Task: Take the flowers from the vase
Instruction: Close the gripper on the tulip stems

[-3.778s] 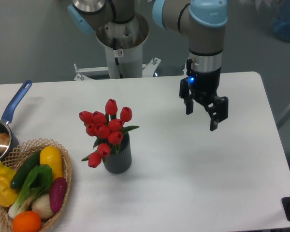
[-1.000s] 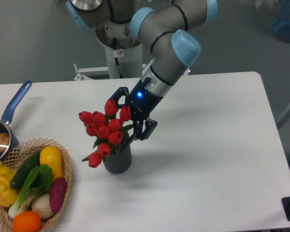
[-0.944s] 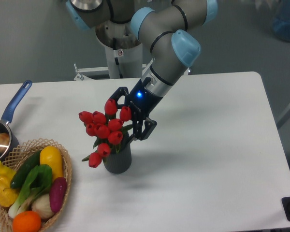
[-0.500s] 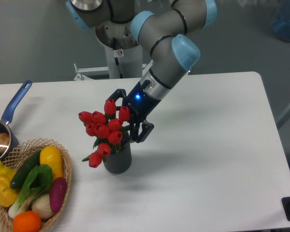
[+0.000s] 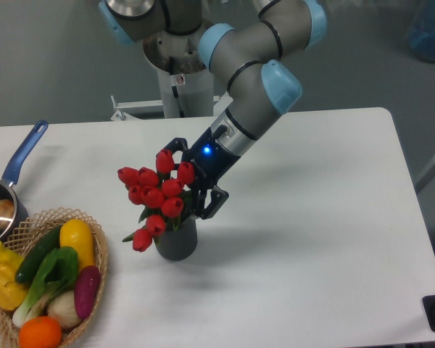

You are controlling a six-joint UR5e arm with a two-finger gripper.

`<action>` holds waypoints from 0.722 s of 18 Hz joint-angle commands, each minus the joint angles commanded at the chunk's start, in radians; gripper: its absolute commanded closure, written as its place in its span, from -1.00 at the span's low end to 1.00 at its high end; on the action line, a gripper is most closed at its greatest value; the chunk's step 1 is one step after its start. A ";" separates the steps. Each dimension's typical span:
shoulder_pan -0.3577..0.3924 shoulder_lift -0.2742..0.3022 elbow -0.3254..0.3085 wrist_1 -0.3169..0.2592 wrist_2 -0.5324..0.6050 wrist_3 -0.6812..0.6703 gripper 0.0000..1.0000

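Red tulip buds: the flowers [image 5: 157,196] stand in the vase [image 5: 177,237] at centre left of the surface [image 5: 312,239]. Our pincer [image 5: 191,178] straddles the bunch's right side, fingers apart. We judge: close low on the gathered stems, then lift straight up, leaving the vase standing.

Pincer [image 5: 191,178] now closer around flowers [image 5: 156,194]

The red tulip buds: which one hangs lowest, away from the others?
The bud at the bottom left of the flowers, drooping beside the vase near its rim. The other buds cluster higher, close to the gripper.
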 joint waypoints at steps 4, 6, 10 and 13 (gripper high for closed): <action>0.002 0.000 0.000 -0.002 -0.002 0.000 -0.61; 0.003 0.000 0.000 -0.002 -0.002 0.000 -0.39; 0.005 -0.002 0.000 -0.002 -0.002 0.002 -0.12; 0.005 -0.002 0.000 -0.002 -0.003 0.002 -0.07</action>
